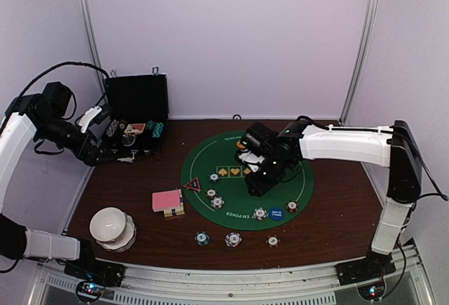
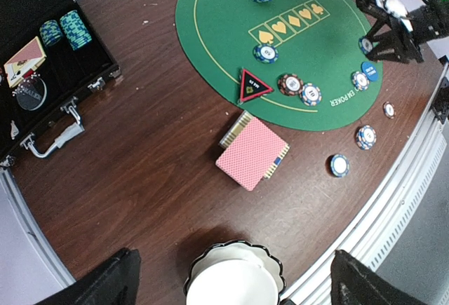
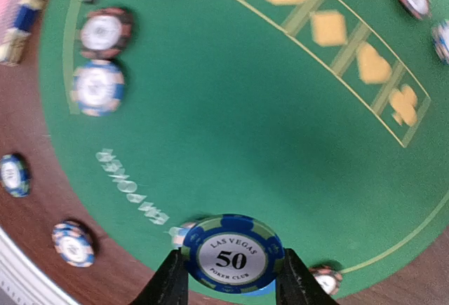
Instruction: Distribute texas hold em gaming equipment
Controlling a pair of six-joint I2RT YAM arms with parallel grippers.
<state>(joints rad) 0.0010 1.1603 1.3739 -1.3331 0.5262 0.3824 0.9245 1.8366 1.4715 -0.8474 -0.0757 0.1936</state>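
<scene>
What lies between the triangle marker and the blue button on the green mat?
Three chips, best seen in the left wrist view: a dark chip and a blue chip near the triangle marker, a third chip beside the blue button.

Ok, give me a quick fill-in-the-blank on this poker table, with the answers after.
1. The right claw grips a poker chip marked ____.
2. The triangle marker lies at the edge of the ____ mat.
3. The deck of cards beside the mat shows ____ backs.
Missing words: 50; green; pink.
</scene>
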